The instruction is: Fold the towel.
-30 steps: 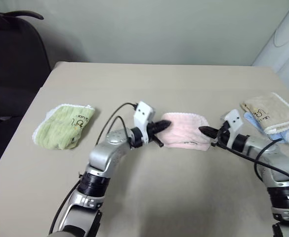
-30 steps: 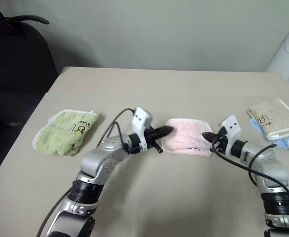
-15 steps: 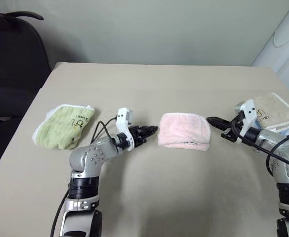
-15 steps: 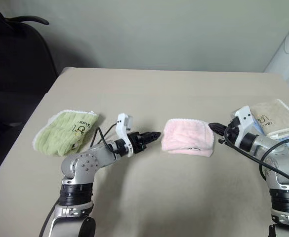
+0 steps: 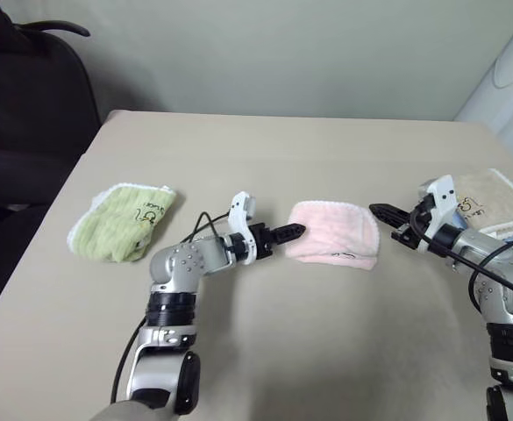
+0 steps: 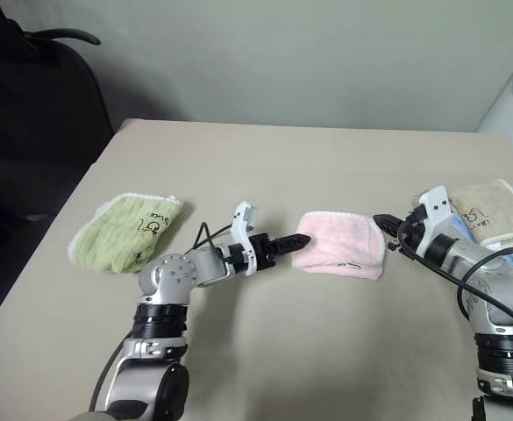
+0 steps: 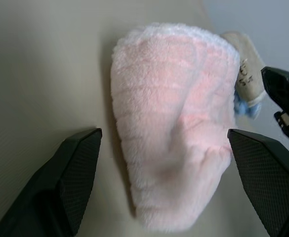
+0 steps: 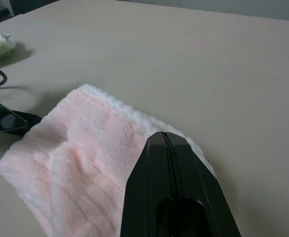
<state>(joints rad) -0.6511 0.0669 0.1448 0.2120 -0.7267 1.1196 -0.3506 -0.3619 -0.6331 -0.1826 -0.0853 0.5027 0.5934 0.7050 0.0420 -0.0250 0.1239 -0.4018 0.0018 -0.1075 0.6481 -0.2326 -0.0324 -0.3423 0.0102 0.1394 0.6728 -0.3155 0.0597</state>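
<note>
Towel (image 5: 335,244) lies folded mid-table. Left gripper (image 7: 164,163) spread wide beside it, holding nothing; right gripper (image 8: 166,148) closed, empty. Recommend squaring the white edging, then withdrawing.

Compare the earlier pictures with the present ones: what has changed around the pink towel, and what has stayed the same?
The left gripper has come lower at the pink towel's edge and opened. The right gripper, shut, has drawn off the towel's other end. The towel stays folded in place, as do the green towel and beige towel.
</note>
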